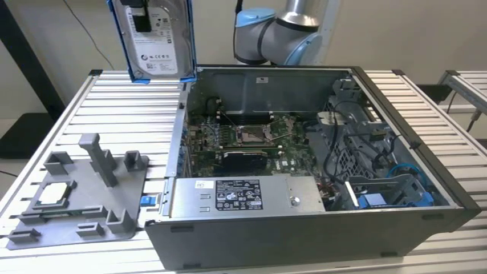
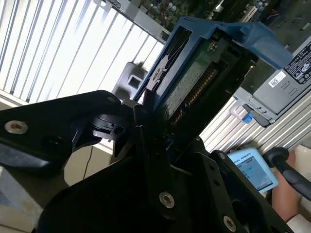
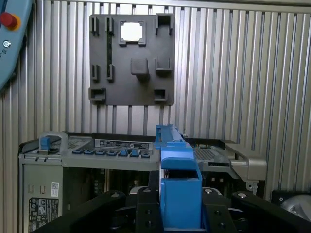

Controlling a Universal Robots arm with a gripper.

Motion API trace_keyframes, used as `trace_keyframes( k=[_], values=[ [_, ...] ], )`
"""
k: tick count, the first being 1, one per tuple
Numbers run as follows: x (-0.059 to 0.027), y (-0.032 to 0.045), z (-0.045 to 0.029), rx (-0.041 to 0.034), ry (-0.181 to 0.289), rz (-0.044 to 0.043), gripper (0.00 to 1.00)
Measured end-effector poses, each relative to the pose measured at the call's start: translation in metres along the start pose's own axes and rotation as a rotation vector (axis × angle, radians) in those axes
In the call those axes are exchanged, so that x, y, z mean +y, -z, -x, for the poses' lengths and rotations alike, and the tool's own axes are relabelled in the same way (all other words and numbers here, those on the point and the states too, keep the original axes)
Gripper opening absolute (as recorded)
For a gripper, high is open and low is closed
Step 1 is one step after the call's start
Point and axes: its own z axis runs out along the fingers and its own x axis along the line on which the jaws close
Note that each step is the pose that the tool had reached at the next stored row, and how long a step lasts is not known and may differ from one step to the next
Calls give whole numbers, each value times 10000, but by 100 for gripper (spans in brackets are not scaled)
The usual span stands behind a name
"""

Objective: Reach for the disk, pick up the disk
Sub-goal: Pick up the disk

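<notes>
The disk [image 1: 157, 43], a silver hard drive with a white label in a blue bracket, hangs upright in the air above the table's far side, at the exterior view's upper left. My gripper [image 1: 137, 17] is shut on its top edge, mostly cut off by the picture's edge. In the second wrist view the black fingers [image 2: 146, 111] clamp the disk [image 2: 194, 73] by its edge, with its green circuit board showing. The first wrist view has the blue bracket [image 3: 179, 189] edge-on between the gripper's black jaws.
An open computer case [image 1: 426, 171] fills the table's middle, with a grey power-supply box [image 1: 243, 197] at its front. A grey fixture plate [image 1: 114, 217] holding a small silver chip [image 1: 53, 195] lies toward the exterior view's left. A hand [image 2: 286, 194] holds a pendant [image 2: 252, 170].
</notes>
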Motion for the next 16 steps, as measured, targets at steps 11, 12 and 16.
trace_keyframes(
  k=[11, 12, 16],
  values=[
    [-321, 0, -8, 0, 0, 1, 0],
    [-359, -1, -9, -1, 0, 1, 0],
    [-514, 0, -13, 1, -1, 4, 0]
  ],
)
